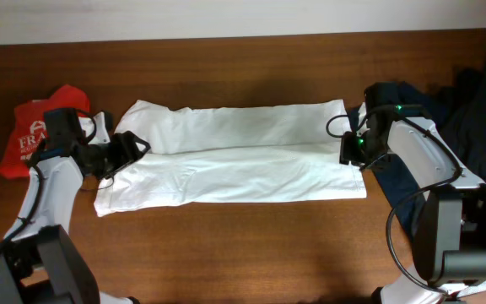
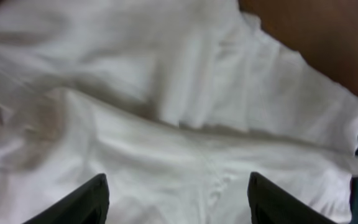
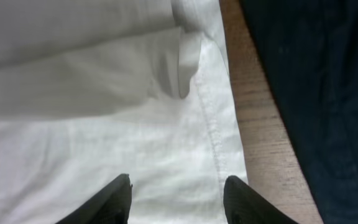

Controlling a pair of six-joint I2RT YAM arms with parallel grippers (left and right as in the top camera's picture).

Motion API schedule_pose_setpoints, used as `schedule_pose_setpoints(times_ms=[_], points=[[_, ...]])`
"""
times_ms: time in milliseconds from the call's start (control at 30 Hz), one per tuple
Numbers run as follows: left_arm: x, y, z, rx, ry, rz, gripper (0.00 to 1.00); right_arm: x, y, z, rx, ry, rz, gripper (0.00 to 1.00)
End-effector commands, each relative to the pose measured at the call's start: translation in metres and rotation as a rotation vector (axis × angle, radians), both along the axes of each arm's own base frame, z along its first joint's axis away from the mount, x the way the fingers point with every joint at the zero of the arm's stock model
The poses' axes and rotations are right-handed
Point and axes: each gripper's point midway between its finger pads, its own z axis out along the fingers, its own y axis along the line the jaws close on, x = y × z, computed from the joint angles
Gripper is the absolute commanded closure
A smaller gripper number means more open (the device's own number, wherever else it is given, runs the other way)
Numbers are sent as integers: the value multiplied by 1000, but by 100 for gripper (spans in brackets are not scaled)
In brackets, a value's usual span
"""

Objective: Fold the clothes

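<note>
A white T-shirt [image 1: 234, 156] lies flat across the middle of the table, folded lengthwise into a long band. My left gripper [image 1: 135, 148] is open over its left end; the left wrist view shows white fabric [image 2: 185, 130] between the spread jaws [image 2: 178, 193]. My right gripper [image 1: 345, 150] is open over the shirt's right end; its jaws [image 3: 178, 190] straddle the hemmed edge [image 3: 213, 134]. A red garment printed "FRAM" [image 1: 32, 135] lies at the far left. Dark navy clothes [image 1: 471, 110] are piled at the right, also in the right wrist view [image 3: 309, 93].
The brown wooden table [image 1: 243, 245] shows bare in front of the shirt. A strip of wood [image 3: 253, 124] separates the shirt's right edge from the dark pile. A pale wall runs along the table's far edge.
</note>
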Motion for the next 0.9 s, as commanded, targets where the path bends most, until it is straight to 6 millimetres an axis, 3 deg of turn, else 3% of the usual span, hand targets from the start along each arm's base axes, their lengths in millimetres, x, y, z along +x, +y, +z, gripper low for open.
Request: schedule_pose_setpoints(times_ms=[0,100,200,300,367,500,533,567,600,700,733,767,800,833,867], points=[[-21,-40,-4,107,64,-156,30,-16,-3,-12,-3,54,-13,56],[-41,-71,-23,265,157,-274,30,-34,-2,-36,-3,85,-13,57],[-52,-97,-41,315,206,-370,30,-49,-3,-52,-7,112,-14,68],[-64,-92,-67,420,301,-402,30,-82,-23,-63,-124,218,-77,84],[-67,-89,-77,436,334,-404,30,-100,-36,-60,-204,289,-150,85],[-65,-88,-79,440,331,-402,32,-99,-35,-60,-203,284,-150,84],[-65,-88,-79,440,329,-402,39,-98,-35,-60,-202,280,-150,83],[-65,-88,-79,440,330,-402,74,-98,-35,-60,-202,280,-150,84],[-65,-88,-79,440,329,-402,99,-98,-35,-60,-202,280,-150,84],[-44,-91,-68,443,263,-385,99,-97,-35,-60,-202,277,-150,83],[3,-100,-29,441,120,-355,99,-97,-35,-60,-202,277,-150,83],[19,-103,-13,440,68,-344,99,-97,-36,-60,-203,277,-151,83],[32,-105,2,440,25,-335,89,-97,-35,-60,-202,277,-150,83],[30,-105,2,439,33,-337,41,-97,-35,-60,-202,277,-150,83],[20,-103,-2,441,76,-346,34,-97,-35,-60,-202,277,-150,84]])
